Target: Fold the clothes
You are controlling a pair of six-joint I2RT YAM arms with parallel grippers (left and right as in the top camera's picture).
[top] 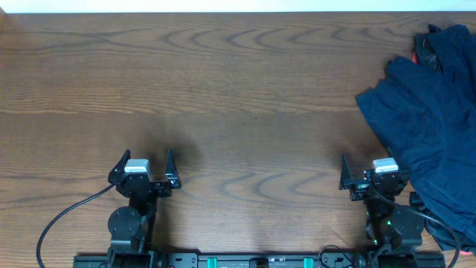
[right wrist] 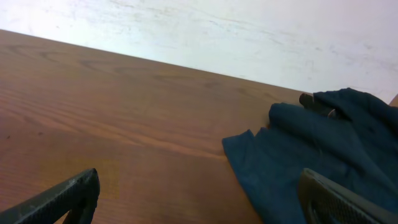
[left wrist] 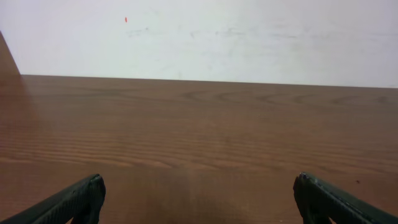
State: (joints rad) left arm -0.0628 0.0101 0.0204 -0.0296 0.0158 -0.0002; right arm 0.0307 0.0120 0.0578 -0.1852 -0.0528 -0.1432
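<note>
Right tool [top: 373,173] gapes beside crumpled navy clothes [top: 431,112], seemingly several heaped.

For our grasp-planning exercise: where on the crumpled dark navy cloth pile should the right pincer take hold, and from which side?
Probably its thin pointed flap, lying flat on the brown wooden table at the dark navy cloth pile's left edge. Bring the open right pincer in from the left, over the wood; elsewhere the layers bunch thickly.
</note>
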